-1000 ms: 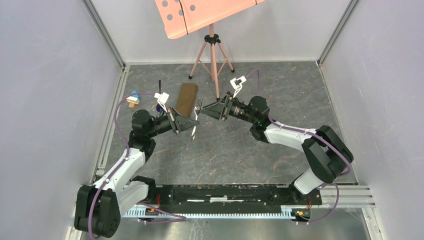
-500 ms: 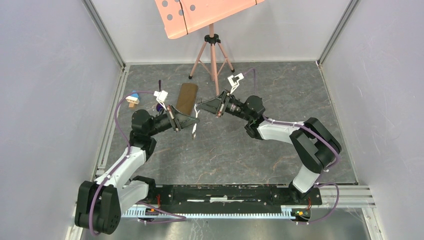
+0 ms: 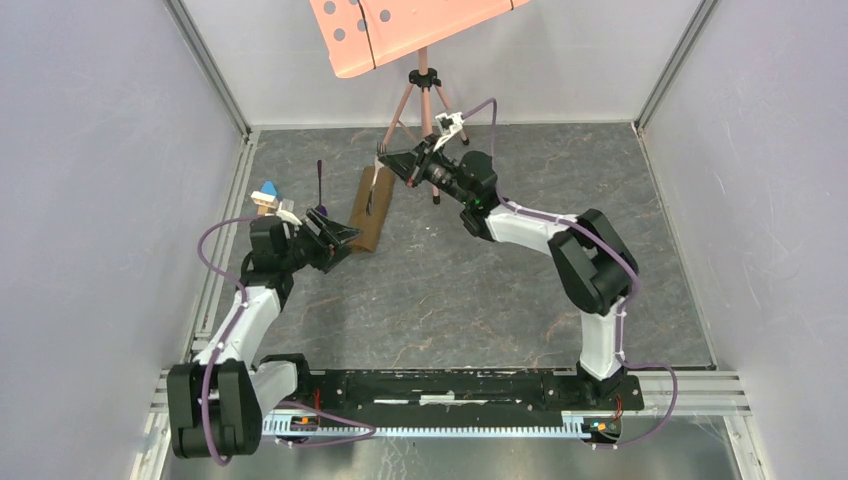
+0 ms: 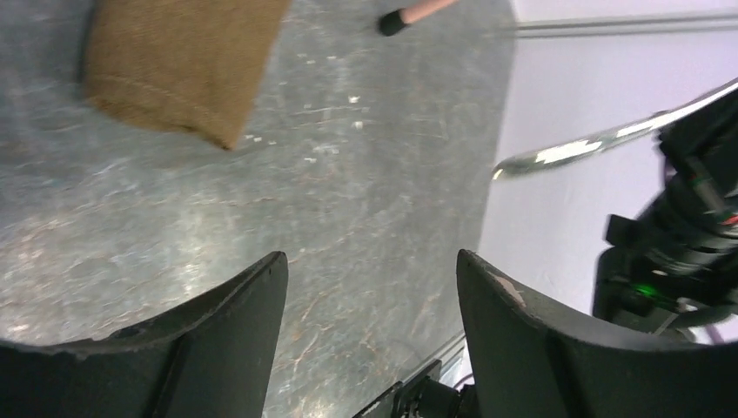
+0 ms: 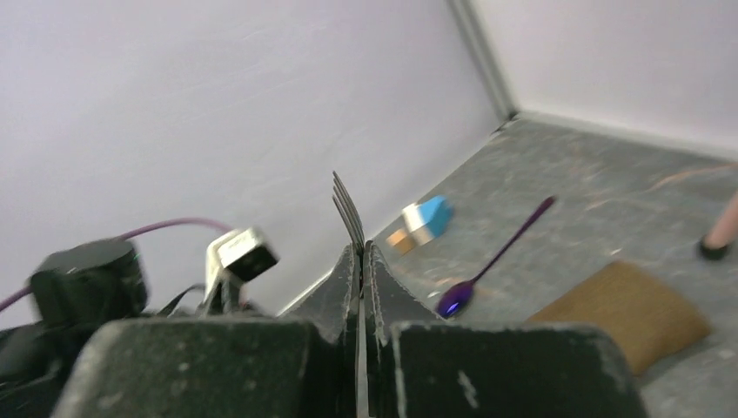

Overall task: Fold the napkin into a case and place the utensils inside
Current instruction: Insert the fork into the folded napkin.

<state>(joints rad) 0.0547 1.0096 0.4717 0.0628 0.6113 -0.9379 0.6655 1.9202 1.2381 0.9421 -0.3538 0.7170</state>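
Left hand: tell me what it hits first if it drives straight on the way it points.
Probably the bare table, close beside the case; the open left hand aims past it, though depth is unclear.

We see the case (image 4: 174, 61) as matt, coarse-woven cloth with a stitched hem, the table (image 4: 348, 192) under it as grey, marbled, scuffed and faintly shiny, the fork (image 5: 350, 218) as polished metal, and the spoon (image 5: 454, 298) beside the case as glossy purple.
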